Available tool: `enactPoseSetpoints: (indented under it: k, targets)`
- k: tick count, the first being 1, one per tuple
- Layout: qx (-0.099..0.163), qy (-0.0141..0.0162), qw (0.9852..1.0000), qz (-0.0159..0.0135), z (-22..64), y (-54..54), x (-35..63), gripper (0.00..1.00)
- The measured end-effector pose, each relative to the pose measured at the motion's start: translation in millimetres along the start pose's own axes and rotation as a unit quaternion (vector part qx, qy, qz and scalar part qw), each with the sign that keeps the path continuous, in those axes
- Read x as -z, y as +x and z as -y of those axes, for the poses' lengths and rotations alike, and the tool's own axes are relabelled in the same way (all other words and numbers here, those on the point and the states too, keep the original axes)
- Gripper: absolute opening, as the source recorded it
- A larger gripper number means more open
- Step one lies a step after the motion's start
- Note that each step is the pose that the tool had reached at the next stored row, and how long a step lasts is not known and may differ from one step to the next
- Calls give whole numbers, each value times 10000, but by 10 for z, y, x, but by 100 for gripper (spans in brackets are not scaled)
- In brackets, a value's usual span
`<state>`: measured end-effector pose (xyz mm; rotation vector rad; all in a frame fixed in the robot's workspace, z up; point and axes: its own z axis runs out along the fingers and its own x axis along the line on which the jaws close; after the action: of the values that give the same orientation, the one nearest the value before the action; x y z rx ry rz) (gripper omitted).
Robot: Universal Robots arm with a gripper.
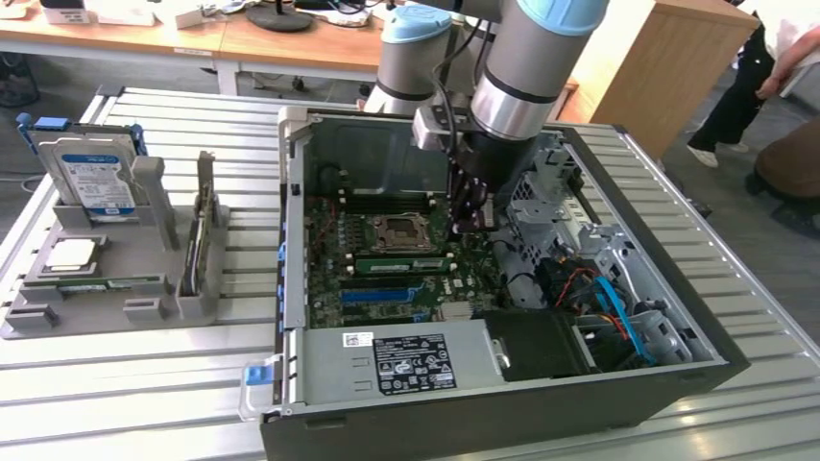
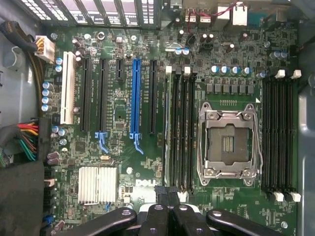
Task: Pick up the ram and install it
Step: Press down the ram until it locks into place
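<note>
**Tool down at the end of the seated ram**

The tool hangs low inside the open computer case, its fingers drawn almost together with hardly a gap between them. Whether the tips pinch anything or only press down, I cannot tell.

The ram stands on edge in a memory slot just beside the processor socket. It is a green stick lying across the motherboard, and its end toward the exterior view's right comes up right under the tool's tips.

From the wrist view the motherboard spreads out flat. The bank of black memory slots runs straight away from the fingertips, and the open socket frame sits next to it. A blue expansion slot and a ribbed silver heat sink lie farther off.

The exterior view takes in the surroundings: the case lies on its side on a slatted metal worktop. Well apart from it, at the exterior view's left, a grey holder carries an upright hard drive and a small square processor chip.
</note>
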<state>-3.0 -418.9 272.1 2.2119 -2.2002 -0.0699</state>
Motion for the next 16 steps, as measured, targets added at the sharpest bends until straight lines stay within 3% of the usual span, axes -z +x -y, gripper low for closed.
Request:
enactPoseSetpoints:
  k: [8, 16]
  targets:
    - [0, 0, 10000, 0, 68, 1, 3, 11]
    - [0, 0, 10000, 0, 71, 2, -17, 11]
